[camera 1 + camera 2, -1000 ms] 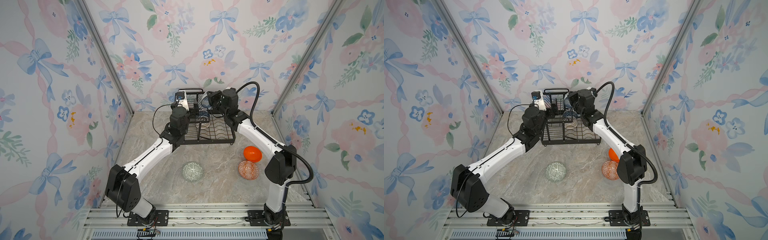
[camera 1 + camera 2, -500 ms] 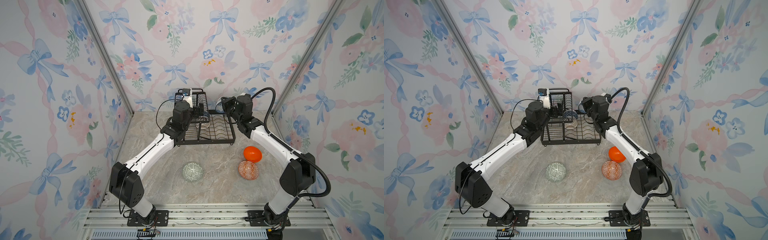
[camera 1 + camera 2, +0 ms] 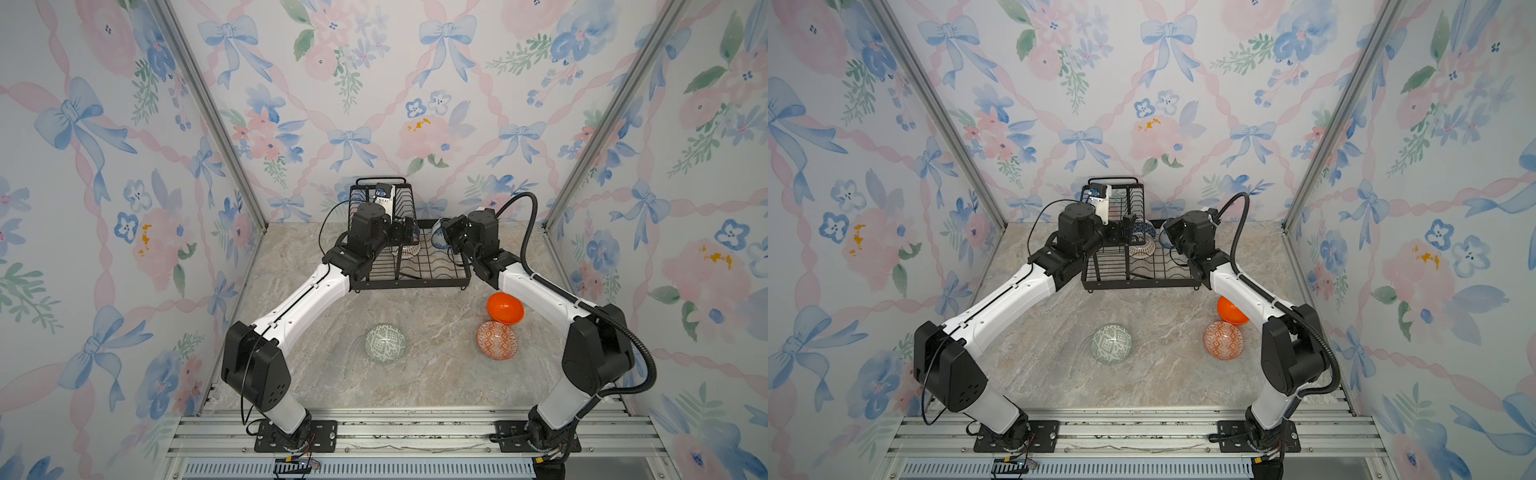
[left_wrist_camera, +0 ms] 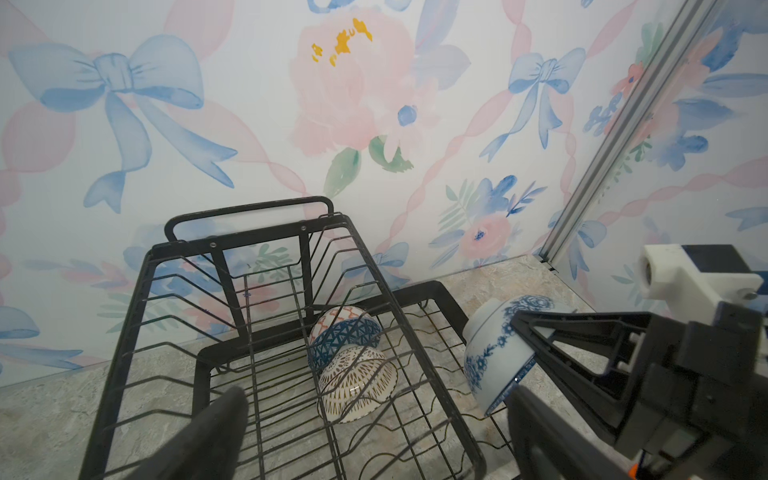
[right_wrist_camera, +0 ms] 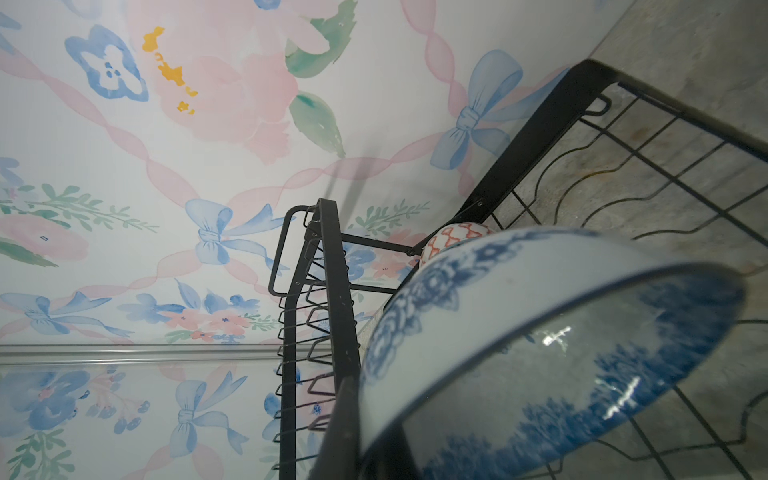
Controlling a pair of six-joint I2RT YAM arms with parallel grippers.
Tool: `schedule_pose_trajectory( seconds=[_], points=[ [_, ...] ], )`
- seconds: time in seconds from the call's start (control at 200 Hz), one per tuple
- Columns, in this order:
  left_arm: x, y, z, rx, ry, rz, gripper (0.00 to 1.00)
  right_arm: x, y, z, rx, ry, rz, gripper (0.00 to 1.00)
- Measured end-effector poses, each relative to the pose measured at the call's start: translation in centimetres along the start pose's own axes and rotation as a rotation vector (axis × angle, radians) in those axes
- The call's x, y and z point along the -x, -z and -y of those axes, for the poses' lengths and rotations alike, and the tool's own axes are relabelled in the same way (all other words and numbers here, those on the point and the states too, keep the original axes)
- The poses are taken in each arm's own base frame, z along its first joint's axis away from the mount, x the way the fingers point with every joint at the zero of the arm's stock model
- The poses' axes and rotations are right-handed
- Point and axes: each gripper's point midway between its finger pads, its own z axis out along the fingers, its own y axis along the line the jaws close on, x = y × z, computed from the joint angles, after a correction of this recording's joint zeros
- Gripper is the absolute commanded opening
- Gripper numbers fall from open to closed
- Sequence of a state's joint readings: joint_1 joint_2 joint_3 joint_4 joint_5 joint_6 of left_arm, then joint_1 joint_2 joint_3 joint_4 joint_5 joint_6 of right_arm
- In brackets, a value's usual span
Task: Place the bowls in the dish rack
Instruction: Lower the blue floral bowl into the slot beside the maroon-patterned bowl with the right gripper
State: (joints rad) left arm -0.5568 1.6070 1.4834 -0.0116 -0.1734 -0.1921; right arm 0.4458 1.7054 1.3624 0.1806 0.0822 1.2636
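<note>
Find the dish rack [image 3: 411, 286] at the back of the table [image 3: 436, 386], in the same place as a second ago. See the right gripper [image 3: 444, 243] clamped on the rim of the blue-white floral bowl [image 4: 492, 357], carrying it tipped on its side at the right rear corner of the lower tray [image 4: 432, 399]; contact with the wires not to be told. Compare a second ago: then stretched across the rack, close beside the left gripper [image 3: 406, 233]; half a second ago already pulled out to the right; now slightly lower at the rack's right edge, elbow [image 3: 598, 353] swung farther right. Note the left gripper hovering over the rack beside the raised upper basket [image 4: 232, 266], fingers [image 4: 216, 424] spread wide with nothing between them, wrist shifted somewhat to the right and turned since then. Inside the lower tray, see a bowl with a dark-blue geometric band [image 4: 345, 338] standing on edge, touching a brown-and-white patterned bowl [image 4: 357, 386] nearer the front. Cannot assign the orange lattice patch [image 4: 332, 318] above the blue band to that bowl or to another. On the bare table, lying just as before: the green-white geometric bowl [image 3: 385, 344] near the middle, the orange-white patterned bowl [image 3: 497, 340] to the right, the plain glossy orange bowl [image 3: 505, 308] just behind that one, beside the right arm [image 3: 540, 286].
</note>
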Motion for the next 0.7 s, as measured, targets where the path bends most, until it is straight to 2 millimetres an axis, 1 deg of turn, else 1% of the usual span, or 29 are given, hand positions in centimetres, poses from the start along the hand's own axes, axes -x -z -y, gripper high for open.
schedule_pose_trajectory(
  seconds=[0.18, 0.26, 0.385, 0.58, 0.7],
  points=[
    [-0.6, -0.3, 0.4, -0.017, 0.005, -0.022, 0.98, -0.4, -0.3, -0.2, 0.027, -0.011, -0.014, 0.00],
    [-0.9, -0.4, 0.6, -0.021, 0.010, -0.032, 0.98, -0.7, -0.6, 0.0, 0.028, -0.017, -0.025, 0.00],
    [-1.3, -0.6, 1.0, -0.032, 0.013, -0.042, 0.98, -1.5, -1.2, 0.8, 0.018, -0.019, -0.042, 0.00],
    [-1.7, -0.5, 1.0, -0.029, 0.011, -0.059, 0.98, -2.6, -2.2, 2.6, -0.014, -0.033, -0.067, 0.00],
    [-1.7, -0.5, 0.9, -0.028, 0.017, -0.060, 0.98, -3.4, -2.7, 3.4, -0.025, -0.043, -0.081, 0.00]
  ],
)
